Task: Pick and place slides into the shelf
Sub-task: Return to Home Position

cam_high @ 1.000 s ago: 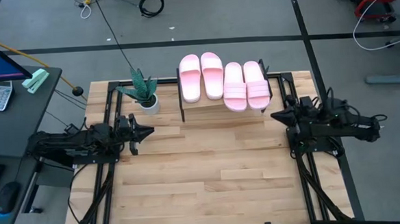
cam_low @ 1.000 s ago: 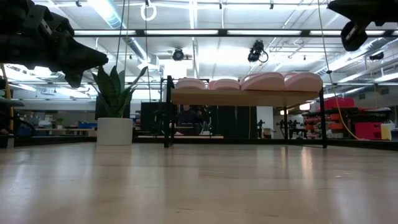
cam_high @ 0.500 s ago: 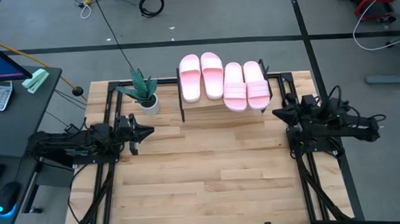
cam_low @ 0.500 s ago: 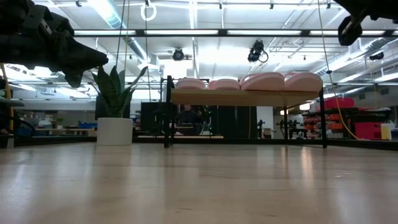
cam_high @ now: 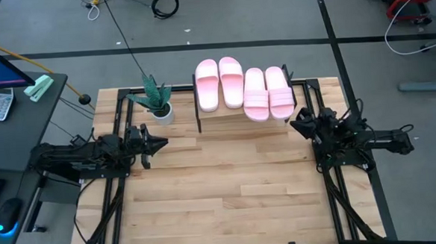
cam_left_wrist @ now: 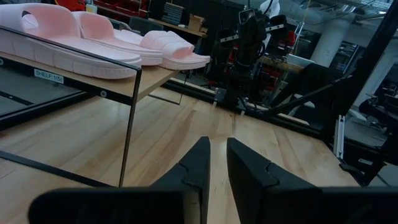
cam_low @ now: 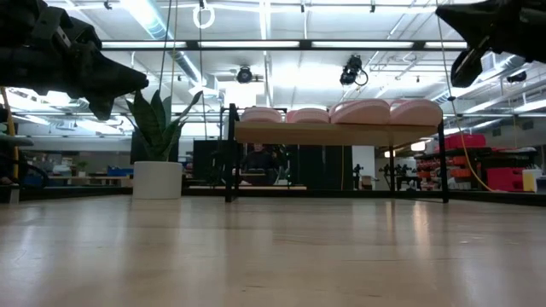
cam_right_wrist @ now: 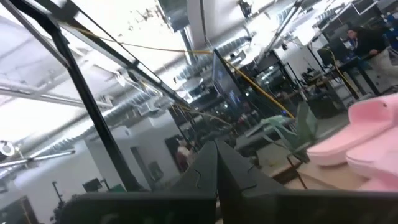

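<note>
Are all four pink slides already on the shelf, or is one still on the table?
All on: four slides lie side by side on the shelf.

- The left end effector [cam_left_wrist: 214, 163] hovers over the wooden tabletop [cam_left_wrist: 174, 134], fingers [cam_left_wrist: 198, 165] slightly parted, holding nothing.
- Pink slides [cam_left_wrist: 93, 34] lie on the shelf [cam_left_wrist: 134, 87].
- The other arm [cam_left_wrist: 249, 50] stands beyond, at the tabletop's far edge.

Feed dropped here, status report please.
Left gripper empty, fingers slightly apart. Right gripper shut, empty. Four slides on shelf. Nothing blocking.
</note>
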Controlling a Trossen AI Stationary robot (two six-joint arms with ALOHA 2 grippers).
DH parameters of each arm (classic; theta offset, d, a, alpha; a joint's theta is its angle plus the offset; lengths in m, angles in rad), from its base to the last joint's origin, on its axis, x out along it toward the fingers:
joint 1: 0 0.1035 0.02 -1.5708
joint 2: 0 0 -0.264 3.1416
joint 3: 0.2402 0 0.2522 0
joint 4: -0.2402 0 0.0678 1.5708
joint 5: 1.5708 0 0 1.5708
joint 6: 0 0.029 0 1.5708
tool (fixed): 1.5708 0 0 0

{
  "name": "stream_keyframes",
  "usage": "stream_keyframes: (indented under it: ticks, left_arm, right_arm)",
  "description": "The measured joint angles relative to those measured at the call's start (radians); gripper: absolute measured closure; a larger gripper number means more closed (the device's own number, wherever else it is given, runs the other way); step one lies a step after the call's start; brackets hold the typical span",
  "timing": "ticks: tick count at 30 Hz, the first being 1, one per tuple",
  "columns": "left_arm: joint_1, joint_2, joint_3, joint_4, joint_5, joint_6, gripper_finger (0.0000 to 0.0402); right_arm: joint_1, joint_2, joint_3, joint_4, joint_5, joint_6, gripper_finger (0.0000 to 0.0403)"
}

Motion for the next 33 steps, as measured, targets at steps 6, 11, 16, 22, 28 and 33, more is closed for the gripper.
stream_keyframes:
  ticks: [6, 11, 16, 22, 28, 33]
  left_arm:
    - [0.0, 0.0, 0.0, 0.0, 0.0, 0.0, 0.0351]
    - [0.0, 0.0, 0.0, 0.0, 0.0, 0.0, 0.0352]
    - [0.0, 0.0, 0.0, 0.0, 0.0, 0.0, 0.0344]
    - [0.0, 0.0, 0.0, 0.0, 0.0, 0.0, 0.034]
    - [0.0, 0.0, 0.0, 0.0, 0.0, 0.0, 0.0349]
    - [0.0, 0.0, 0.0, 0.0, 0.0, 0.0, 0.0349]
  right_arm:
    - [0.0, 0.0, -0.004, 0.001, -0.013, 0.0, 0.0403]
    - [0.0, 0.0, -0.004, -0.004, -0.04, -0.01, 0.0403]
    - [0.0, 0.0, -0.004, -0.047, -0.048, -0.017, 0.0403]
    - [0.0, 0.0, -0.004, -0.056, -0.044, -0.017, 0.0403]
    - [0.0, 0.0, -0.004, -0.055, -0.043, -0.019, 0.0403]
    - [0.0, 0.0, -0.004, -0.03, -0.044, -0.02, 0.0403]
